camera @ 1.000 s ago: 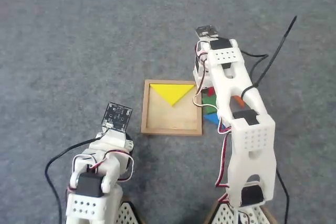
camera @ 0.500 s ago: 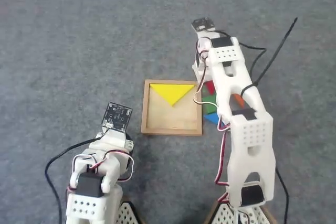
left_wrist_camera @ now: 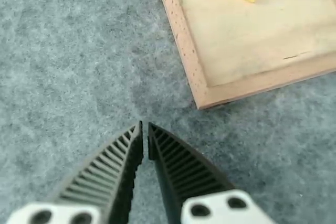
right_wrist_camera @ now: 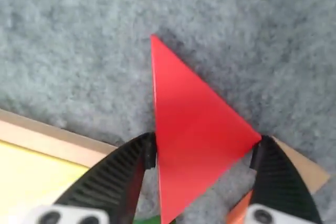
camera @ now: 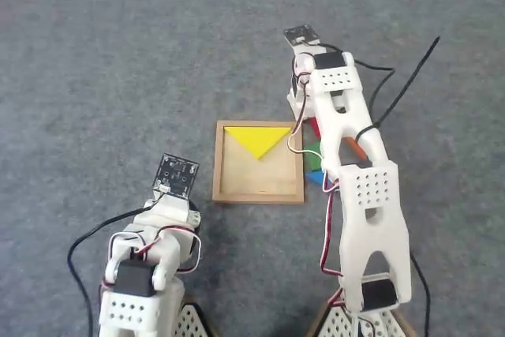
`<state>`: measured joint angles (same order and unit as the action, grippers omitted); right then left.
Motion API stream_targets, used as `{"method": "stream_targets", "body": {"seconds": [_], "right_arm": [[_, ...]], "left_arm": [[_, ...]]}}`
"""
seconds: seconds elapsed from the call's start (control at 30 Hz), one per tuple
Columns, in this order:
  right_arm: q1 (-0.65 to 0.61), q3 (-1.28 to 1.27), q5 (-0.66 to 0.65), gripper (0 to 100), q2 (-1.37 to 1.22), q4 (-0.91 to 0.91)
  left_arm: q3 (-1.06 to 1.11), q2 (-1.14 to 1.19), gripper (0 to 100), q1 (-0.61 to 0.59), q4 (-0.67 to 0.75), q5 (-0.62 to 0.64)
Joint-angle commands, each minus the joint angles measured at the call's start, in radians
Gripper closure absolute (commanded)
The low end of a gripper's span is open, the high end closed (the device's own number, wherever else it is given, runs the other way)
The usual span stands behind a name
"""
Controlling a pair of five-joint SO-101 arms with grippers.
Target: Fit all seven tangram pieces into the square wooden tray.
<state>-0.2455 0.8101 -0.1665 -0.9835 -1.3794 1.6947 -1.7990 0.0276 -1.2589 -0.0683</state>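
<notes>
The square wooden tray [camera: 258,197] lies on grey carpet and holds one piece so far, a yellow triangle [camera: 256,140] with its long edge tucked along the tray's far rim, which leaves the rest of the floor bare for the other six.

The right gripper [right_wrist_camera: 205,150] is just outside the tray's far right corner. Its jaws stand on either side of the red triangle [right_wrist_camera: 194,129], one tip against a straight edge and the other at a corner, so it appears to be pinching that piece across its width, probably to carry it over the rim. The tray's rim [right_wrist_camera: 52,135] runs close beside the grip.

Green [camera: 313,164], blue [camera: 317,177] and orange [camera: 353,146] pieces wait on the carpet beside the tray's right side.

The left gripper [left_wrist_camera: 145,129] hangs over the carpet near the tray's near left corner, its fingers pressed together and holding nothing, apparently parked out of the way.
</notes>
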Motion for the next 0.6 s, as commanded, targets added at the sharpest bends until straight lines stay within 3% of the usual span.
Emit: {"method": "stream_targets", "body": {"seconds": [0.0, 0.1, 0.27, 0.57], "right_arm": [[0.019, 0.074, -0.012, 75.2, 0.001, -0.002], [0.028, 0.081, -0.021, 70.9, 0.001, 0.002], [0.036, 0.08, -0.176, 64.3, -0.001, 0.001], [0.019, 0.074, -0.299, 63.0, -0.019, 0.025]], "left_arm": [[-0.01, -0.018, 98, -0.005, -0.003, -0.003], [-0.01, -0.018, 98, -0.005, -0.003, -0.003], [-0.01, -0.018, 98, -0.005, -0.003, -0.003], [-0.01, -0.018, 98, -0.005, -0.003, -0.003]]}}
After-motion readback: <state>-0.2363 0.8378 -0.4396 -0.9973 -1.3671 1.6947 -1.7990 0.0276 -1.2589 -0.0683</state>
